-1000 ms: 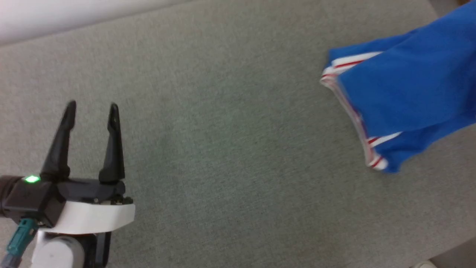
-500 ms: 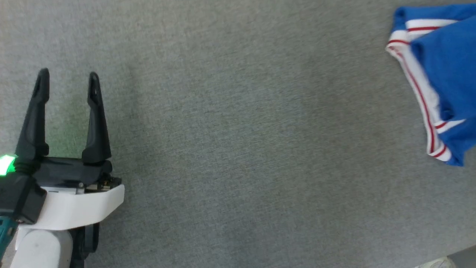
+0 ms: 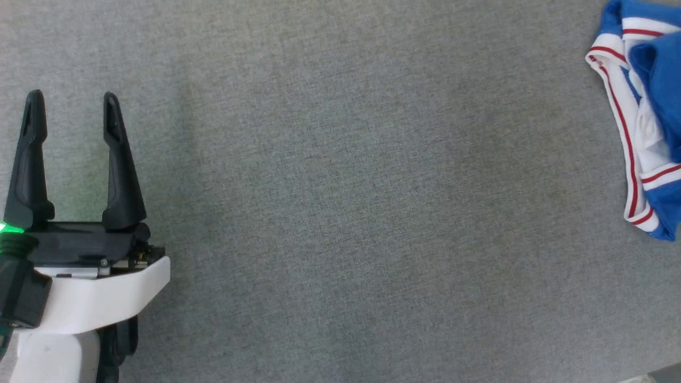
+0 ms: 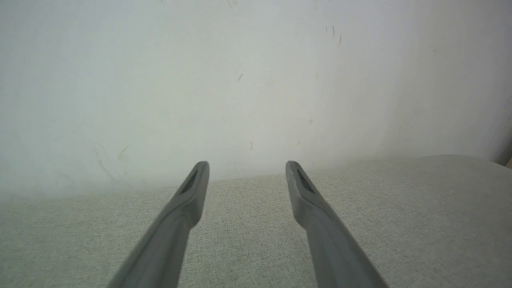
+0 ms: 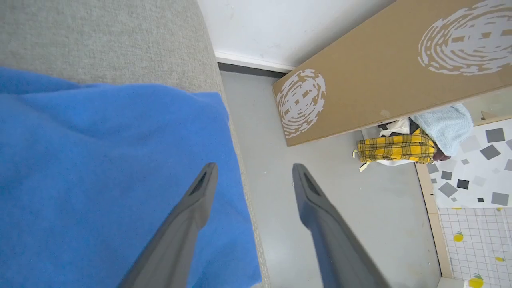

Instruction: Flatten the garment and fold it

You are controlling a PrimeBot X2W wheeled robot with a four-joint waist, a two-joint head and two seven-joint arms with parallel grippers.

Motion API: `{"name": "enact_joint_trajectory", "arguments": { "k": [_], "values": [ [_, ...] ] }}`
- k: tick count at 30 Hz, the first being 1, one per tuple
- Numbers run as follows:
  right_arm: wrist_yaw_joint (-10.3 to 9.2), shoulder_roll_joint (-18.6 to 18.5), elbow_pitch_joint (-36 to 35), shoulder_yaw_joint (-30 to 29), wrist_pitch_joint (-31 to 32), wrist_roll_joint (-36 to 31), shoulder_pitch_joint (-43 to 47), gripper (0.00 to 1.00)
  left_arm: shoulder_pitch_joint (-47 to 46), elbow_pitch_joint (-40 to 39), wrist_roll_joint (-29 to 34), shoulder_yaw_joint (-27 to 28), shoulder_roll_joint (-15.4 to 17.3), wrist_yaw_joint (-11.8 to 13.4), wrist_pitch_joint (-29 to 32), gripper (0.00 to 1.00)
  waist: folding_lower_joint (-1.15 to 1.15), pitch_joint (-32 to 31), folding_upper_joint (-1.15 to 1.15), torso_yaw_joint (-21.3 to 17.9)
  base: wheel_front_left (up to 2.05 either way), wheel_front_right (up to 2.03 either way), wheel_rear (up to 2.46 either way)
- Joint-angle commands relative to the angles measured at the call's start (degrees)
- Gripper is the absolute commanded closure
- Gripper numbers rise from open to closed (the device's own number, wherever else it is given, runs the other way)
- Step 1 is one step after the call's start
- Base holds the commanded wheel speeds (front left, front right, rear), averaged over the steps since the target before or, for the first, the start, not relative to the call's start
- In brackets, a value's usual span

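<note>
At three o'clock on the grey fabric surface [image 3: 340,213], the blue jersey [image 3: 662,69] lies bunched at the edge. Left gripper [image 3: 73,98] and right gripper [image 5: 254,168] both gape, empty. I'd pinch the striped trim [image 3: 630,154] at two corners and draw it taut toward nine o'clock.

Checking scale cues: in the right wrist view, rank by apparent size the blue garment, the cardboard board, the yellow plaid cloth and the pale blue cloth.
1. garment, though nearest the camera
2. cardboard board
3. yellow plaid cloth and pale blue cloth: look alike, unranked
</note>
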Motion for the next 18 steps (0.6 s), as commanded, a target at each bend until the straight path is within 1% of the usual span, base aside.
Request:
{"name": "enact_joint_trajectory", "arguments": {
  "k": [1,5,8,12,18],
  "values": [
    [-0.12,0.01,0.85,0.55,-1.01,-0.5,-1.0,0.0,-0.32,0.46,0.26,0.35,-0.43,0.55,-0.7,0.0,0.0,-1.32,0.0,0.2,0.0,0.0,0.0],
    [-0.12,0.44,0.93,1.11,-3.53,-0.26,-0.61,0.0,0.05,1.69,0.02,0.44,-1.61,1.01,-1.6,0.0,0.0,-4.25,0.0,0.66,0.0,0.0,0.0],
    [-0.12,1.93,-0.35,1.26,-5.85,0.68,0.57,0.0,0.8,3.18,-0.11,0.04,-2.74,0.99,-2.12,0.0,0.0,-7.47,0.0,1.29,0.0,0.0,0.0],
    [-0.12,5.13,-3.5,1.67,-8.57,2.53,4.13,0.0,2.61,5.11,-0.77,-0.03,-4.74,0.93,-2.48,0.0,0.0,-12.76,0.0,2.36,0.0,0.0,0.0],
    [-0.12,11.89,-10.59,1.74,-12.45,5.06,11.08,0.0,5.67,8.26,-2.7,0.38,-7.48,-0.98,-2.58,0.0,0.0,-20.41,0.0,4.33,0.0,0.0,0.0]
  ]
}}
